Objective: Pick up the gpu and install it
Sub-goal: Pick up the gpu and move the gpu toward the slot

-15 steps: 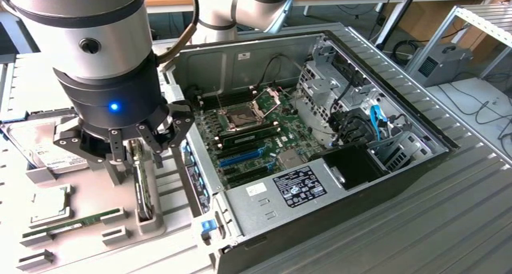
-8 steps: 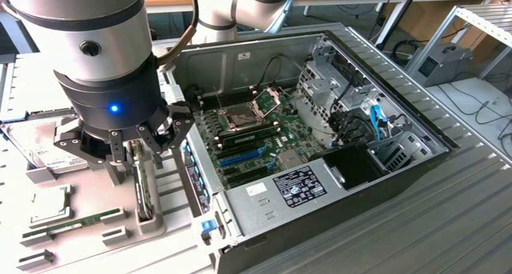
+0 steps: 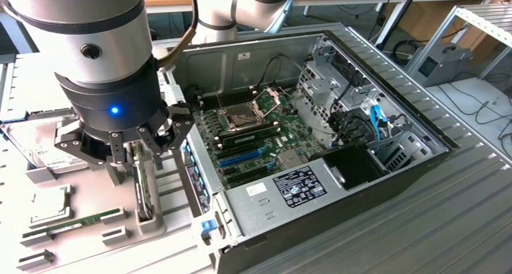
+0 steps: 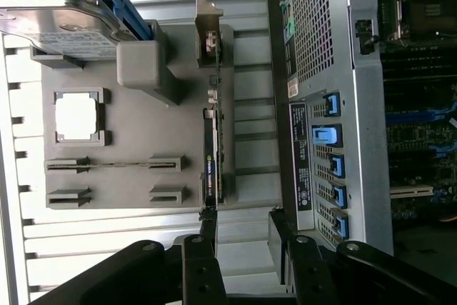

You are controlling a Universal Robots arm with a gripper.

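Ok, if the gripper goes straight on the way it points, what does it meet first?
Probably the gpu, standing on edge in its grey holder directly below the open gripper; depth is unclear.

In the exterior view the arm (image 3: 96,58) covers one end of the hard drive (image 3: 44,151), and the fingers (image 3: 148,148) hide part of the gpu (image 3: 143,193), which stands edge-on with its faces unseen. Print on the case label (image 3: 300,187) is too small to read.
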